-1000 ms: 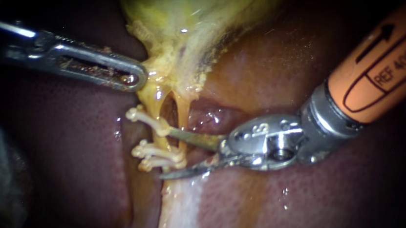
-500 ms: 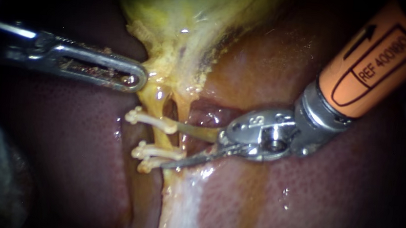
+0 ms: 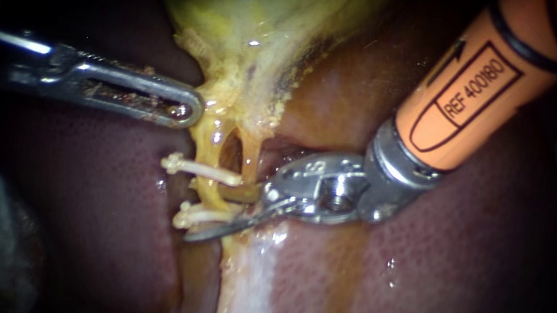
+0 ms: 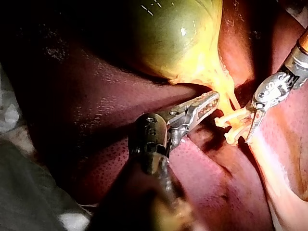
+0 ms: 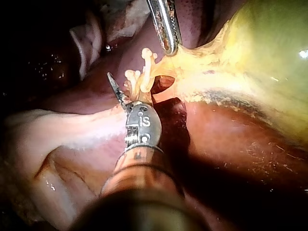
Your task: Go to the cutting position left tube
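Our left instrument is clamped on the gallbladder just above the left tube, apparently to stretch it taut. Our right instrument holds its blades apart astride that tube, between the clips, so a cut should meet bare tube.

grips the yellow neck of the green gallbladder with the left instrument, jaws closed on the tissue at their very tip, dark red liver all around and beneath. holds the right instrument just ahead, one thin blade slanting alongside pale clips. leaves its other blade hidden behind those clips, set on a yellow tube close beside the left jaws.
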Action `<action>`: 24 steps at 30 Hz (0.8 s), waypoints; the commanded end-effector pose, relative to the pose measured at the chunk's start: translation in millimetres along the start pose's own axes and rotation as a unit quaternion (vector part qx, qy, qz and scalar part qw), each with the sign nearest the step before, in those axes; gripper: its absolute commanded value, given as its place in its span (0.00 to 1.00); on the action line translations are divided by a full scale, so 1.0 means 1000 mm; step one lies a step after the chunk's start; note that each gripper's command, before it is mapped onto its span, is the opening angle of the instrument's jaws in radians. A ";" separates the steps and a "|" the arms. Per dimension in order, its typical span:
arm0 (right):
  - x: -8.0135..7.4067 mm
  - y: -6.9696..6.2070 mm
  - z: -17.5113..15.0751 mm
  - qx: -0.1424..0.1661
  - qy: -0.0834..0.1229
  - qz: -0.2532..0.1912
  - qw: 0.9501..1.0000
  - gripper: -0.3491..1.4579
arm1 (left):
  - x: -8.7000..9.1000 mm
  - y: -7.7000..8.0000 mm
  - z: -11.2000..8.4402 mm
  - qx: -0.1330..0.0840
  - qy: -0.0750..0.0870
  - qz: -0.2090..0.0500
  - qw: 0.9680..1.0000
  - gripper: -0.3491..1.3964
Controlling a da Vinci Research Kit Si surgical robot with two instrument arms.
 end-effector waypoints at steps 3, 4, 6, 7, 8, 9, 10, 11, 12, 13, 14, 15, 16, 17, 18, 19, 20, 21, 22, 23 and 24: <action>0.0006 0.0004 0.0008 -0.002 0.009 0.012 1.000 0.91 | 0.0000 0.0000 0.0001 0.000 0.000 0.000 1.000 0.00; 0.0007 0.0006 0.0011 -0.005 0.012 0.018 1.000 0.91 | 0.0000 0.0000 0.0001 0.001 0.000 0.000 1.000 0.00; 0.0009 0.0007 0.0013 -0.003 0.017 0.031 0.999 0.91 | 0.0000 0.0000 0.0002 0.001 0.000 0.000 1.000 0.00; 0.0009 0.0007 0.0014 -0.002 0.020 0.031 0.999 0.91 | 0.0000 0.0001 0.0002 0.001 0.000 0.000 1.000 0.00; 0.0010 0.0007 0.0015 0.000 0.023 0.037 0.999 0.91 | 0.0000 0.0001 0.0002 0.001 0.000 0.000 1.000 0.00; 0.0010 0.0007 0.0015 0.001 0.025 0.043 0.999 0.91 | 0.0000 0.0001 0.0002 0.001 0.000 0.000 1.000 0.00; 0.0011 0.0007 0.0016 0.002 0.028 0.043 0.999 0.91 | 0.0000 0.0001 0.0002 0.001 0.001 0.000 1.000 0.00; 0.0011 0.0007 0.0017 0.004 0.030 0.049 0.998 0.91 | 0.0000 0.0001 0.0002 0.001 0.001 0.000 1.000 0.00; 0.0012 0.0006 0.0017 0.005 0.033 0.052 0.998 0.91 | 0.0000 0.0001 0.0002 0.001 0.001 0.000 1.000 0.00; 0.0012 0.0006 0.0017 0.006 0.034 0.052 0.998 0.91 | 0.0000 0.0001 0.0002 0.001 0.001 0.000 1.000 0.00; 0.0014 0.0004 0.0016 0.007 0.037 0.052 0.998 0.92 | 0.0000 0.0001 0.0003 0.001 0.001 0.000 1.000 0.00; 0.0015 0.0003 0.0015 0.009 0.038 0.053 0.998 0.92 | 0.0000 0.0001 0.0003 0.001 0.001 0.000 1.000 0.00; 0.0016 0.0001 0.0014 0.009 0.042 0.053 0.998 0.92 | 0.0000 0.0001 0.0003 0.001 0.001 0.000 1.000 0.00; 0.0019 -0.0002 0.0012 0.013 0.045 0.054 0.997 0.93 | 0.0000 0.0001 0.0003 0.001 0.001 0.000 1.000 0.00; 0.0021 -0.0004 0.0011 0.016 0.047 0.054 0.997 0.93 | 0.0000 0.0001 0.0003 0.001 0.001 0.000 1.000 0.00; 0.0024 -0.0007 0.0010 0.020 0.050 0.055 0.997 0.93 | 0.0000 0.0001 0.0002 0.001 0.001 0.000 1.000 0.00; 0.0026 -0.0009 0.0008 0.024 0.054 0.055 0.997 0.93 | 0.0000 0.0001 0.0002 0.001 0.001 0.000 1.000 0.00; 0.0030 -0.0013 0.0007 0.032 0.055 0.056 0.996 0.93 | 0.0000 0.0001 0.0002 0.001 0.000 0.000 1.000 0.00; 0.0032 -0.0016 0.0006 0.036 0.059 0.056 0.996 0.93 | 0.0000 0.0001 0.0002 0.001 0.000 0.000 1.000 0.00; 0.0035 -0.0018 0.0005 0.038 0.061 0.057 0.996 0.93 | -0.0001 0.0001 0.0002 0.001 0.000 0.000 1.000 0.00; 0.0038 -0.0022 0.0004 0.042 0.065 0.057 0.995 0.93 | 0.0000 0.0001 0.0002 0.001 0.000 0.000 1.000 0.00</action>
